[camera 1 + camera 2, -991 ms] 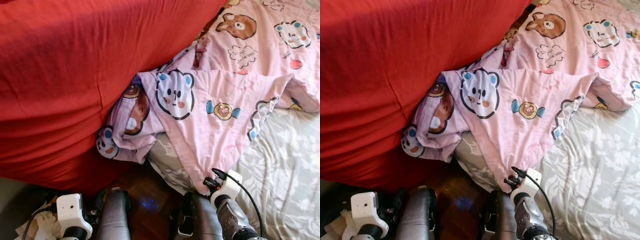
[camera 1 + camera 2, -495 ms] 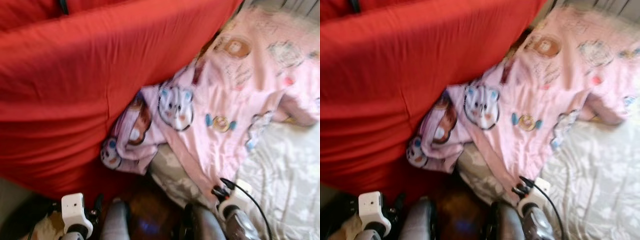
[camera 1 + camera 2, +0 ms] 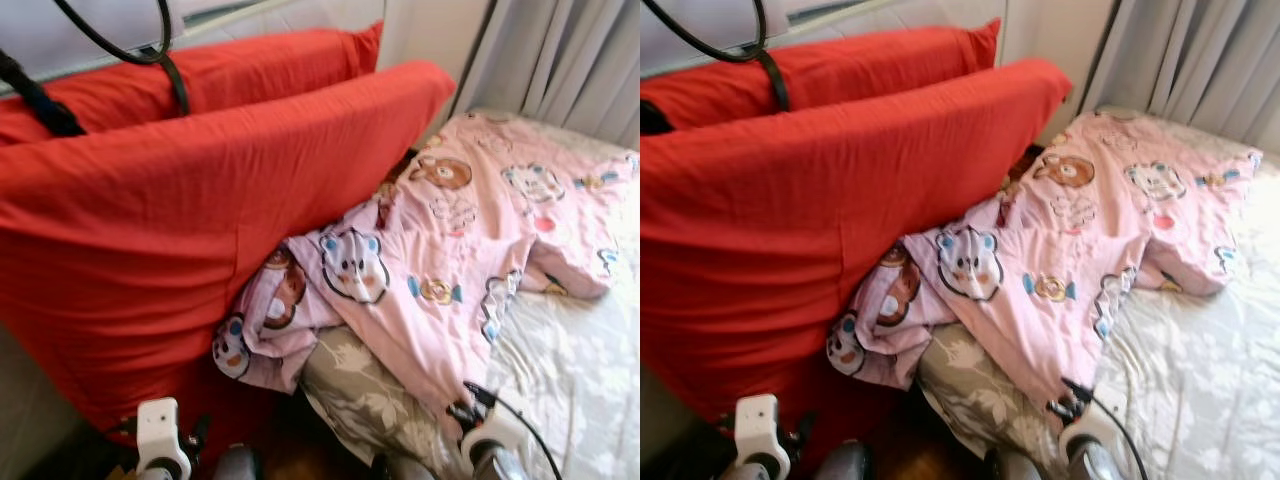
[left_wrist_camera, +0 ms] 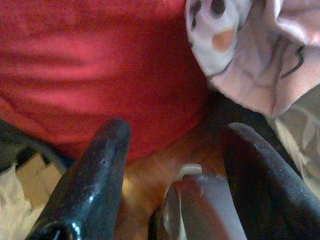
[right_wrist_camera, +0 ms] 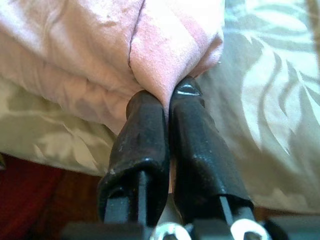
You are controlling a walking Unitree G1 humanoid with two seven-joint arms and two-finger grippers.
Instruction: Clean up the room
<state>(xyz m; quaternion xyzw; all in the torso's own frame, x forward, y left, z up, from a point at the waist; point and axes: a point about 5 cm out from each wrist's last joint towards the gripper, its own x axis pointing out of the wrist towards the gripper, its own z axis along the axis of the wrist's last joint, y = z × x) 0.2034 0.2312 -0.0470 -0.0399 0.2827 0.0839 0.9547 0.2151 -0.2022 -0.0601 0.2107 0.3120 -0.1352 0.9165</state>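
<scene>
Pink cartoon-print blanket [image 3: 440,270] corner pinched in right gripper [image 5: 167,107], rumpled folds

Right claw [image 5: 167,95]: low at the right of the eye views, both black fingers [image 5: 142,145] pressed together on a fold of pink blanket [image 5: 165,55]. Left claw [image 4: 170,150]: low at the left, fingers spread wide apart, holding nothing.
</scene>
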